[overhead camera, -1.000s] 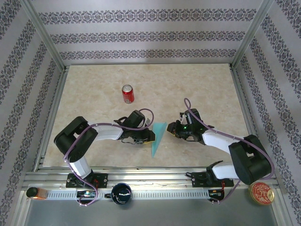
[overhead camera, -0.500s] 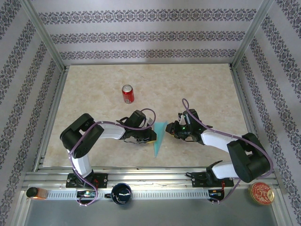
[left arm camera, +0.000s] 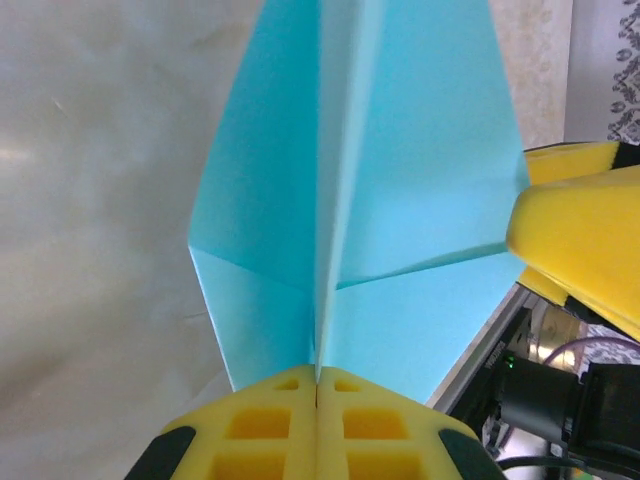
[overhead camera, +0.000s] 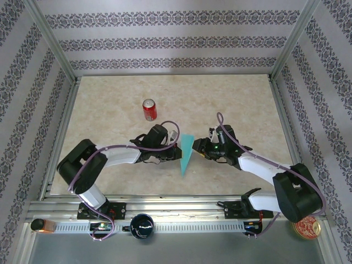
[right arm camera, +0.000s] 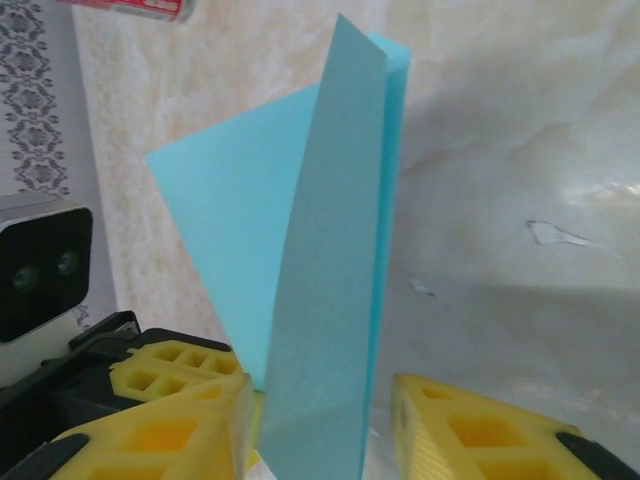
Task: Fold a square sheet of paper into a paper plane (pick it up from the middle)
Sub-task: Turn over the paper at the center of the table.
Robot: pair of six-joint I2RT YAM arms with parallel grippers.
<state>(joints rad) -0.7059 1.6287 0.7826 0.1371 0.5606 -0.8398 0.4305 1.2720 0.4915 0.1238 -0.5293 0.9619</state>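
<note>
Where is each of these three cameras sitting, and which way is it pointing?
Top external: above and behind the arms, looking down on the table; both arms show.
Left wrist: looks along the shut left fingers at the paper plane.
Right wrist: looks along the parted right fingers at the paper plane, red can beyond.
Shared: the paper plane.

Legible text: none.
- red can (overhead camera: 149, 110), standing on desk (overhead camera: 110, 99): white marking on side, too small to read.
- round red-and-gold object (overhead camera: 306, 225), near right corner below rail: central emblem, unreadable.
- paper plane (overhead camera: 186, 154): plain turquoise faces in both wrist views.
- wall (overhead camera: 176, 44): repeating ornament bands, pattern rather than lettering.
</note>
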